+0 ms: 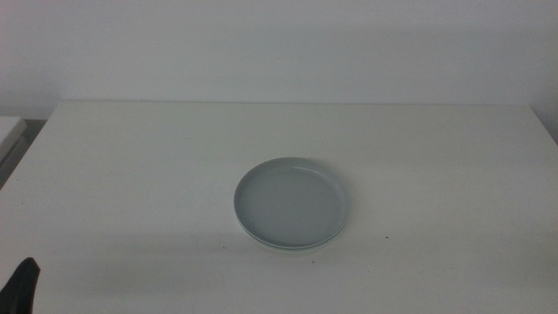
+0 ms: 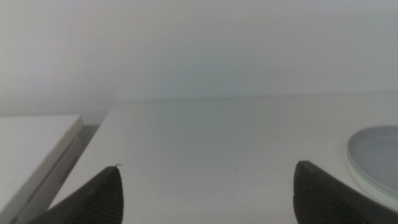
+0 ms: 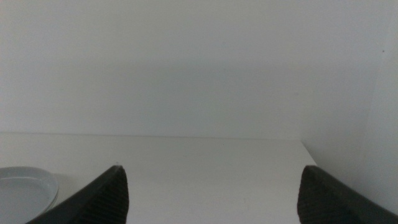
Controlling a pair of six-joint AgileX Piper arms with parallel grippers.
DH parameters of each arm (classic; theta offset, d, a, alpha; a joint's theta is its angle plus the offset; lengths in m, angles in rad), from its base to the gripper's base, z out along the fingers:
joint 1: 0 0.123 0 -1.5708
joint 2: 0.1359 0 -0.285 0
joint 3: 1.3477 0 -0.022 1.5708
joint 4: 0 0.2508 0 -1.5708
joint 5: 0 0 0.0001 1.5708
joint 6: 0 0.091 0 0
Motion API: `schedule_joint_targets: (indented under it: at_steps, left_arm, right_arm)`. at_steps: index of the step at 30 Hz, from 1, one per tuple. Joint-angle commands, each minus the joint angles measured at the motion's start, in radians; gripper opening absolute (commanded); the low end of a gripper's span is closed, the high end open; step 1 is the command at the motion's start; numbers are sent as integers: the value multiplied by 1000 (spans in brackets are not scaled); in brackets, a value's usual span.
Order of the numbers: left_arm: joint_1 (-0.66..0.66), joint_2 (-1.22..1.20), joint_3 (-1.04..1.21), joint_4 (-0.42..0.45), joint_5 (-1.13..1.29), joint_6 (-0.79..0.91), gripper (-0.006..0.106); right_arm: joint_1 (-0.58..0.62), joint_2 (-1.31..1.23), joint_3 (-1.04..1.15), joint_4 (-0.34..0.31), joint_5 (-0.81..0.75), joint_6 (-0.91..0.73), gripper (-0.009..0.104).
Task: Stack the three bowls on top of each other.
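A pale grey-blue bowl sits near the middle of the white table. The rim of at least one more dish shows under its near edge, so it tops a stack. I cannot tell the colours of the dishes below. My left gripper waits at the near left corner, open and empty, well apart from the stack. My right gripper is out of the middle view, open and empty. Its wrist view shows the stack's edge.
A white wall runs behind the table's far edge. A lower white surface stands beside the table's left edge, with a dark gap between them. The table's right edge shows in the right wrist view.
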Motion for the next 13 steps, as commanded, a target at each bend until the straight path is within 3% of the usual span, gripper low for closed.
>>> schedule_joint_targets:
  at_steps: [1, 13]
  left_arm:
    - [0, -4, 0, 6, -36, -1, 94]
    - [2, -4, 0, 6, -47, -1, 94]
  right_arm:
    - [-3, -5, 3, -10, -9, -3, 93]
    - [-3, -5, 3, -10, -19, -3, 93]
